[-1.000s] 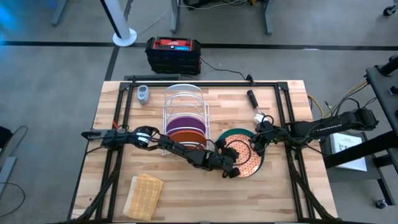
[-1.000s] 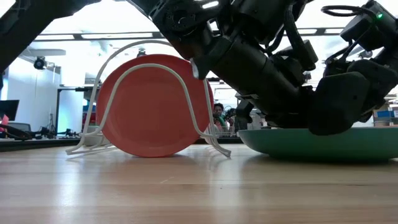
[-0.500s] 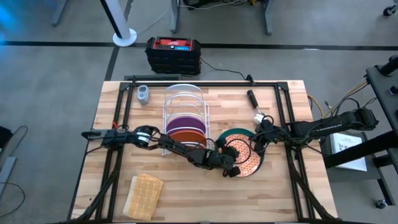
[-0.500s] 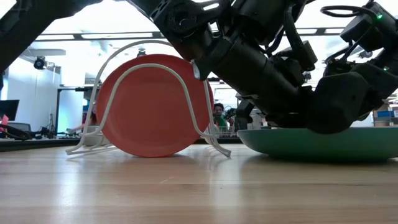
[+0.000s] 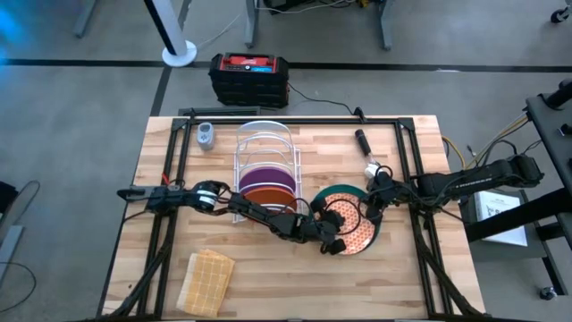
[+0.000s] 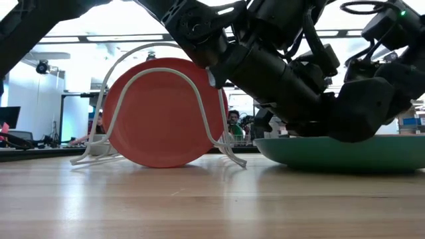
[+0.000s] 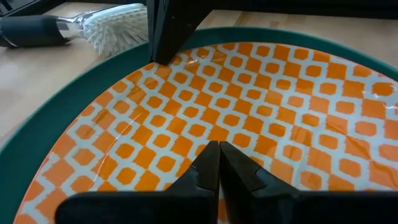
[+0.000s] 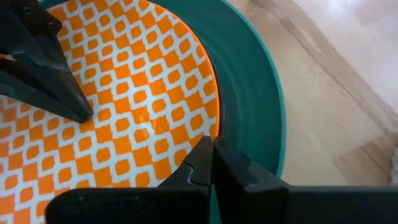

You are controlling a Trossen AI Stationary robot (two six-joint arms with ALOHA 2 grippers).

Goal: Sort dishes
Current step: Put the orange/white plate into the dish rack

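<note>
The orange-patterned plate (image 5: 357, 231) lies face up on the larger teal-green plate (image 5: 338, 193) at the table's middle right. My left gripper (image 7: 217, 146) is shut, with its tips over the patterned plate's face; it also shows in the right wrist view (image 8: 86, 114). My right gripper (image 8: 211, 144) is shut at the patterned plate's rim, above the teal plate's inner slope. A purple plate (image 5: 264, 175) and a plain orange plate (image 6: 163, 113) stand on edge in the white wire rack (image 5: 264, 141). The clear glass plate does not show plainly. My left gripper has its shut fingertips (image 8: 74, 102) down on the patterned plate's face (image 7: 205, 134), coming at it slanting from the table's left. The plate lies flat on the teal plate. My right gripper has its shut fingertips at the patterned plate's rim (image 8: 214, 124) on the table's right side, slanting down from the right. Whether they touch the rim, I cannot tell.
A dish brush (image 5: 366, 150) lies behind the plates, also in the left wrist view (image 7: 93, 25). A tan woven cloth (image 5: 206, 277) lies at the near left. A small grey object (image 5: 206, 136) stands left of the rack. A black and red box (image 5: 248, 79) sits beyond the far edge.
</note>
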